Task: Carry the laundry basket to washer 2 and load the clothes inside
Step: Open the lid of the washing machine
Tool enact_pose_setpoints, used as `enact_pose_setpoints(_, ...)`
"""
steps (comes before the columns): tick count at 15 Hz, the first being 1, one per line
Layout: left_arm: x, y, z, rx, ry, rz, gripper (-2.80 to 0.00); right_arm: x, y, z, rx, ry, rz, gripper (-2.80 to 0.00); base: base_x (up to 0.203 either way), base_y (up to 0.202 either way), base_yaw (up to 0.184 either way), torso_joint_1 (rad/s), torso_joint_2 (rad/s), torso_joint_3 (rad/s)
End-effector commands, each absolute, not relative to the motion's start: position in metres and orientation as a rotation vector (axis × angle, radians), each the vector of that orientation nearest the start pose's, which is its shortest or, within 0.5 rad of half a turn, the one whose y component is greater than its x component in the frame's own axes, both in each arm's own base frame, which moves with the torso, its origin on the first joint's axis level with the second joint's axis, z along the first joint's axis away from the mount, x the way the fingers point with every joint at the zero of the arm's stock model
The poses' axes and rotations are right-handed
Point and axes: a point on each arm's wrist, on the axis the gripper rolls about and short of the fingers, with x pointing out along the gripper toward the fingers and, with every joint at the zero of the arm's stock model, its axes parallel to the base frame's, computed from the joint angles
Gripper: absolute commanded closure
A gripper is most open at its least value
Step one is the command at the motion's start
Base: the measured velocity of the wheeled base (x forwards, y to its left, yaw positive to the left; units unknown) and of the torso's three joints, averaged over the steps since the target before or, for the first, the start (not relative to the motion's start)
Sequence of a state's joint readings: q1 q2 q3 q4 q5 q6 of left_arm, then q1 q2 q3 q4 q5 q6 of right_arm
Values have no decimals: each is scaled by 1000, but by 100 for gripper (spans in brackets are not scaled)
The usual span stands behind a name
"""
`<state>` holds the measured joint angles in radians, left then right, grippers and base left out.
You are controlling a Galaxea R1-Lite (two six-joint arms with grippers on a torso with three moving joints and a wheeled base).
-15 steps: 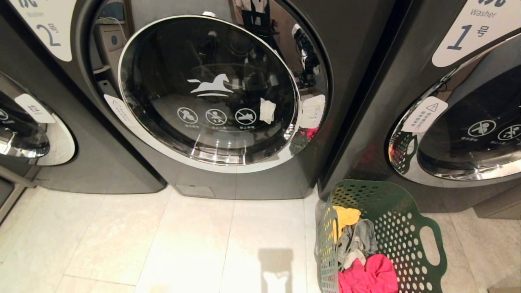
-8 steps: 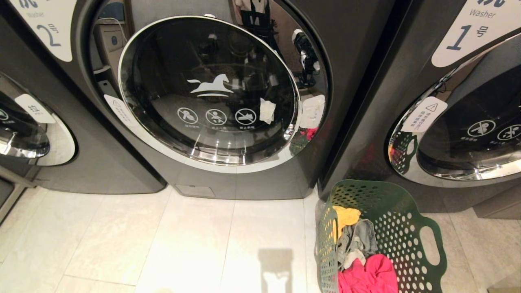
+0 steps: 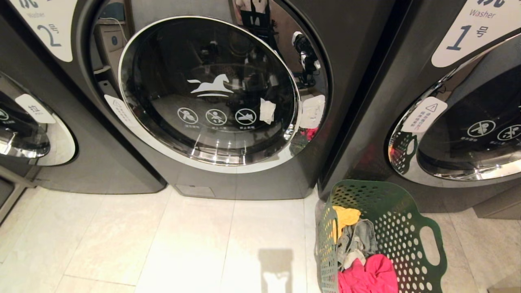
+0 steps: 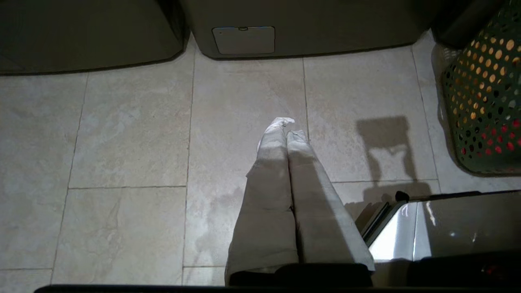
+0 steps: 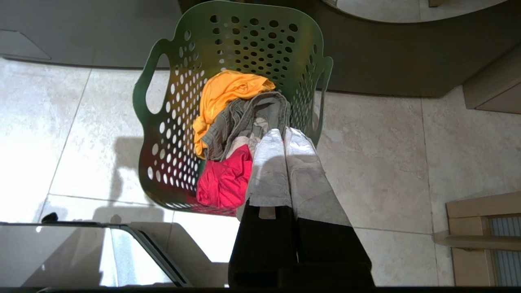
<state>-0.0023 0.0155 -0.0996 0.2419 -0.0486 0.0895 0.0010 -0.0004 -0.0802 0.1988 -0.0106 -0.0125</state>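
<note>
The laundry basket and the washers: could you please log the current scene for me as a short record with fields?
basket: the laundry basket stands on the tiled floor, in front of the washer marked 1
contents: the clothes all inside: yellow, grey and pink-red
target: washer 2, door shut
other washer: a third washer at the left edge
left hand: left hand shut, empty, above bare floor
right hand: right hand shut, empty, above the basket
</note>
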Motion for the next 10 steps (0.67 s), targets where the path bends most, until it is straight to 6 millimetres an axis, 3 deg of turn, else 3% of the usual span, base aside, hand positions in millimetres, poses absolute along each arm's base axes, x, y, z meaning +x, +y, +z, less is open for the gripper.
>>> enact_pose_setpoints(1,-32,-1,77,73,147,-45,0,-30,0,77,-9,120,-15,0,0,0,0,0,0,0)
enact_pose_setpoints(10,-32,0,76,77,146,-32,0,-30,-1,77,-1,120,-33,0,0,0,0,0,0,0)
